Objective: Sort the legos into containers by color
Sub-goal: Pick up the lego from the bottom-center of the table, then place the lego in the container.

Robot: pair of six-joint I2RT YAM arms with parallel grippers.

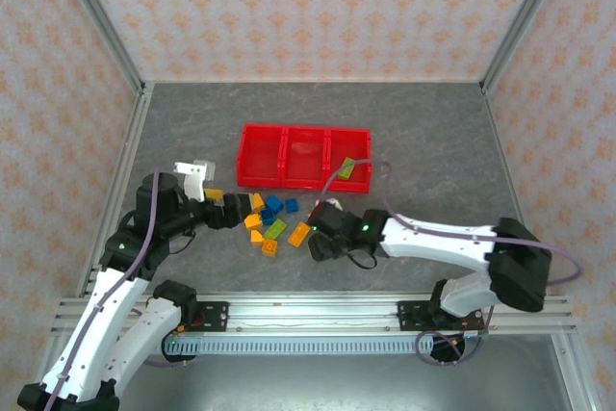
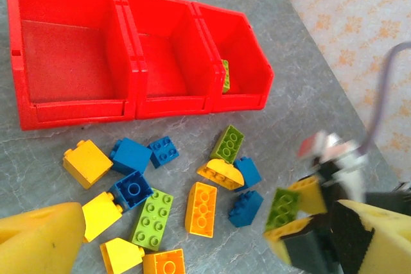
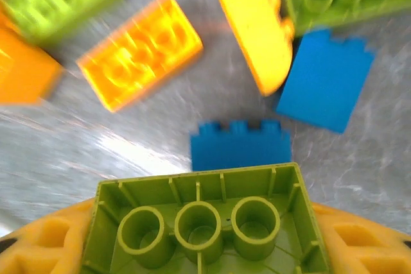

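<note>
Three joined red bins [image 1: 305, 156] [image 2: 128, 43] stand at mid-table. The right bin holds one lime green brick [image 1: 346, 168] [image 2: 225, 75]; the other two look empty. Loose blue, orange-yellow and lime legos [image 1: 269, 221] lie scattered in front of the bins. My right gripper [image 1: 318, 228] [image 2: 290, 213] [image 3: 205, 242] is shut on a lime brick [image 3: 205, 222] [image 2: 281, 208], hollow underside toward the camera, just above a blue brick [image 3: 239, 145] [image 2: 245, 208] at the pile's right edge. My left gripper [image 1: 231, 211] [image 2: 205, 248] is open at the pile's left edge, with nothing between its yellow pads [image 2: 38, 242].
The cell's papered walls and metal frame posts [image 1: 106, 40] enclose the grey table. Bare tabletop lies behind the bins and to the right of them [image 1: 433, 161]. The right arm's cable [image 1: 385, 190] loops over the table near the right bin.
</note>
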